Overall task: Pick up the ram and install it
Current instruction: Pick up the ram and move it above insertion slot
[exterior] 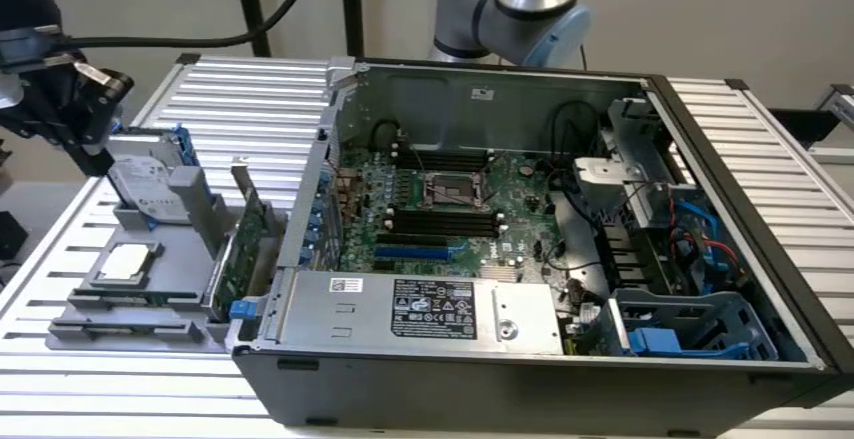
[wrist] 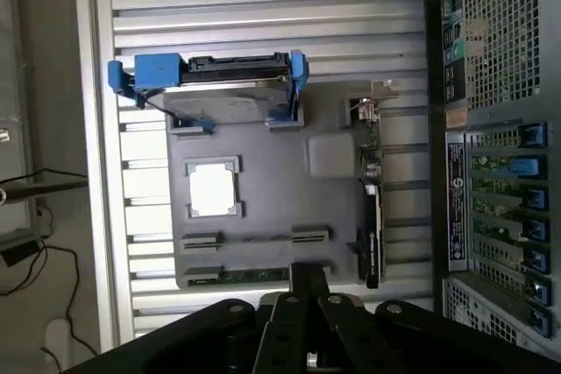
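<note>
The ram (wrist: 237, 276) is a thin green strip standing on edge in the outermost slot of the grey parts holder (wrist: 329, 155), beyond the square silver processor (wrist: 213, 188). My gripper (wrist: 308, 274) hangs above the holder's edge near the ram, apart from it, fingers together and holding nothing. In the exterior view the gripper (exterior: 83, 124) is high at the left, over the hard drive (exterior: 140, 184). The open computer case (exterior: 561, 359) holds the motherboard with its black memory slots (exterior: 441, 221).
A hard drive in a blue caddy (wrist: 210, 85) and a green expansion card (wrist: 372, 208) also stand in the holder. The case wall (wrist: 491, 172) rises right beside the holder. Cables (exterior: 174, 34) trail behind the arm. The slatted metal table (exterior: 120, 379) lies around everything.
</note>
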